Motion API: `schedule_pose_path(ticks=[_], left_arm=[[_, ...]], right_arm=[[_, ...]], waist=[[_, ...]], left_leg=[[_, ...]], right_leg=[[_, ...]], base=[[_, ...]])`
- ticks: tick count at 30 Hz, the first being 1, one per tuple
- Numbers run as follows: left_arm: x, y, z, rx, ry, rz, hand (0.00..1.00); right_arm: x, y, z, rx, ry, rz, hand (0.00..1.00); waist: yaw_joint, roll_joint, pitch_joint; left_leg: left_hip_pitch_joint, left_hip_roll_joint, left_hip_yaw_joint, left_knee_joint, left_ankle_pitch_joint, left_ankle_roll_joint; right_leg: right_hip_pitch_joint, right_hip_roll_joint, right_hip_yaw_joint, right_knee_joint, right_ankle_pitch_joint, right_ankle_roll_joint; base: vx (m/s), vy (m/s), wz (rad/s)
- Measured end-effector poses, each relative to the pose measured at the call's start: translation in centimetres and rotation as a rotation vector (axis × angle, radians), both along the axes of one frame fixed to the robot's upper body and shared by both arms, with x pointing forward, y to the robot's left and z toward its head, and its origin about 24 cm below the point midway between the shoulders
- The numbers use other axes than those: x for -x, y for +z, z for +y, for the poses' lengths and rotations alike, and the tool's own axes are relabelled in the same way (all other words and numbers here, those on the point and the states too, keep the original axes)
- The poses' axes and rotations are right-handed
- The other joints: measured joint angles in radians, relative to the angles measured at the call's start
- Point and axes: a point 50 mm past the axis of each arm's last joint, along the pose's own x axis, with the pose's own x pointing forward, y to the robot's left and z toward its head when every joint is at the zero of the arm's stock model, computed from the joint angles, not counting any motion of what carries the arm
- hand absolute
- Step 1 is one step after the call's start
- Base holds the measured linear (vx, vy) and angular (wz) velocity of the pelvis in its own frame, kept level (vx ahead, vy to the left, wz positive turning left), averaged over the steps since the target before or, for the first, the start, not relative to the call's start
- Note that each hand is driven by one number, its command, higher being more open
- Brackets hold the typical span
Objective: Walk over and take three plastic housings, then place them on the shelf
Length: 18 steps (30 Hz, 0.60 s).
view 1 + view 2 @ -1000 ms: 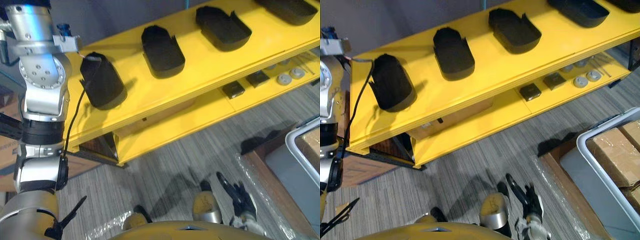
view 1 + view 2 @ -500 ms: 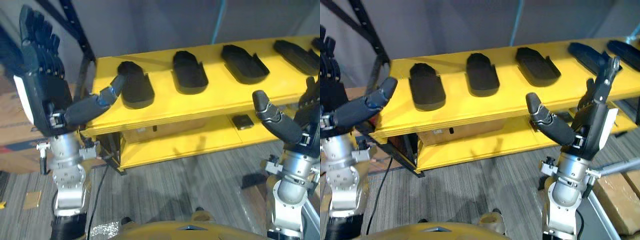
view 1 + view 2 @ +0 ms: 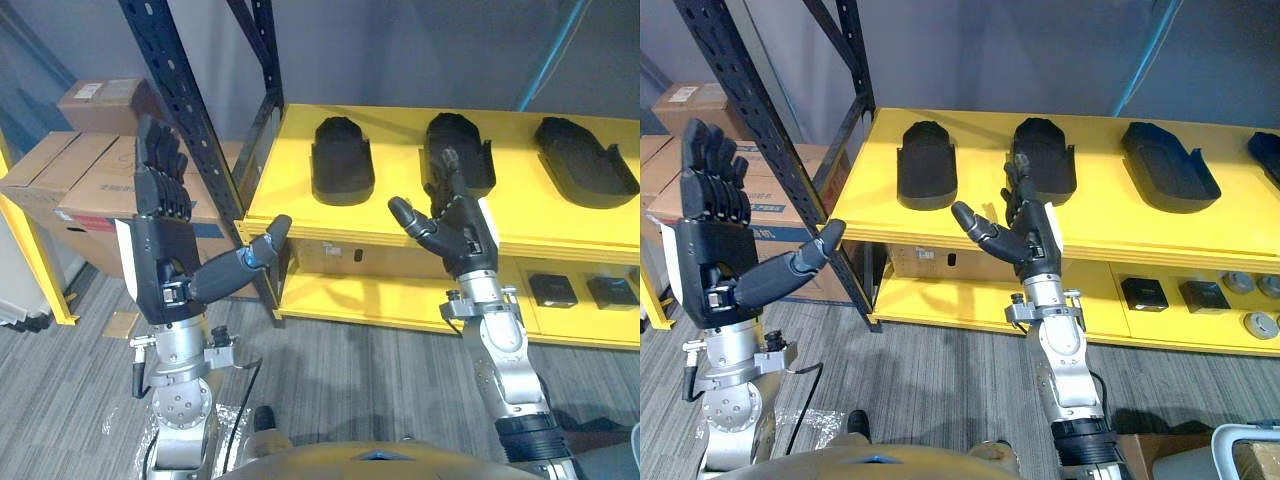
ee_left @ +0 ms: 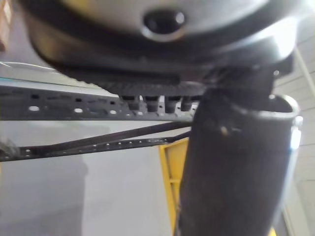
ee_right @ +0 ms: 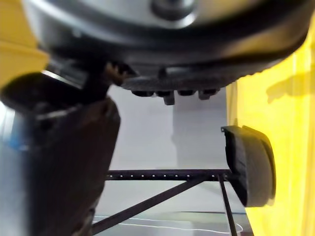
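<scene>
Three housings lie in a row on the yellow shelf [image 3: 320, 215], across the upper middle and right of the frame: left housing [image 3: 343, 160], middle housing [image 3: 460, 152] and right housing [image 3: 585, 162]. Both hands are raised and empty, with fingers straight and spread. The left hand [image 3: 160, 260] is at the left, around mid-height. The right hand [image 3: 465, 235] is at centre, overlapping the middle housing and seemingly short of it. Placing looks done, with little left. A dark rack post [image 3: 200, 130] stands between the left hand and the shelf. Boxes [image 3: 70, 170] sit at far left, and small parts [image 3: 555, 288] lie on the lower board.
</scene>
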Motion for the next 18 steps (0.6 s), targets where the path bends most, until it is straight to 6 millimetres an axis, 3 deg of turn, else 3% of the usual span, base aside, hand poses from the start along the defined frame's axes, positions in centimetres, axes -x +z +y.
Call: schedule_pose_path(ticks=[12,18], left_arm=[[-0.3,-0.7,0.2,0.014,0.017,0.059,1.0],[-0.6,-1.9,0.4,0.019,0.016,0.125,1.0]], right_arm=[[-3.5,-3.8,0.0,0.007,-0.079,0.216,1.0],[-4.6,-4.3,0.5,0.002,-0.061,0.263,1.0]], waist=[[0.053,-0.007,0.003],[0.056,-0.01,0.006]], left_leg=[[-0.019,0.0,-0.055,-0.003,0.03,0.003],[-0.027,0.0,-0.064,-0.003,0.033,0.005]], right_leg=[[0.02,0.007,-0.05,0.005,-0.001,-0.007],[0.02,0.008,-0.061,0.007,-0.005,-0.015]], base=[[-0.02,-0.012,0.13],[-0.04,-0.006,0.06]])
